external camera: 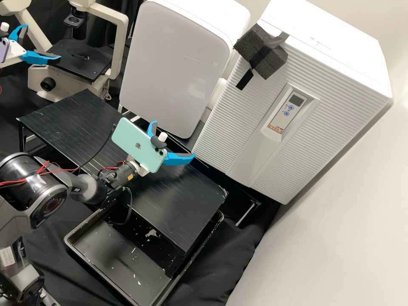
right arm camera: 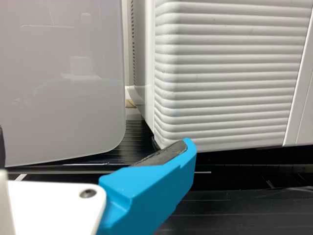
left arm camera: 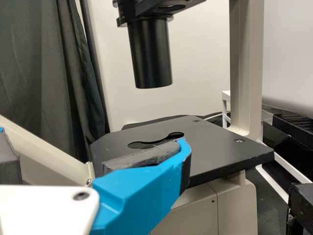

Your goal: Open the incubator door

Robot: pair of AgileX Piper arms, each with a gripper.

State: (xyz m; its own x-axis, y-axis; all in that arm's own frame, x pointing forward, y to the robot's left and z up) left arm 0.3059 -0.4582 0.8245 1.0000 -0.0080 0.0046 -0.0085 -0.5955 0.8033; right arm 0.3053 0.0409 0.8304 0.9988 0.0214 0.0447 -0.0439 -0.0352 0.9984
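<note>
The incubator (external camera: 340, 55) is the white box at the right, its ribbed door (external camera: 238, 114) lying flush with the body. A dark foam block (external camera: 272, 57) is taped at the door's upper edge. My right gripper (external camera: 173, 140) stands open, left of the door's lower left corner and apart from it. In the right wrist view, the ribbed door (right arm camera: 230, 73) rises beyond my right gripper (right arm camera: 95, 147), with one fingertip in front of its lower corner. My left gripper (external camera: 41, 41) is open by the microscope, far from the incubator; the left wrist view shows my left gripper (left arm camera: 93, 147) before the microscope stage.
A white appliance with a glossy grey front (external camera: 170, 63) stands left of the incubator. The microscope stage (external camera: 78, 59) is at the back left. Below the right arm lie a black raised shelf (external camera: 182, 204) and a black tray (external camera: 114, 267). A wall borders the right side.
</note>
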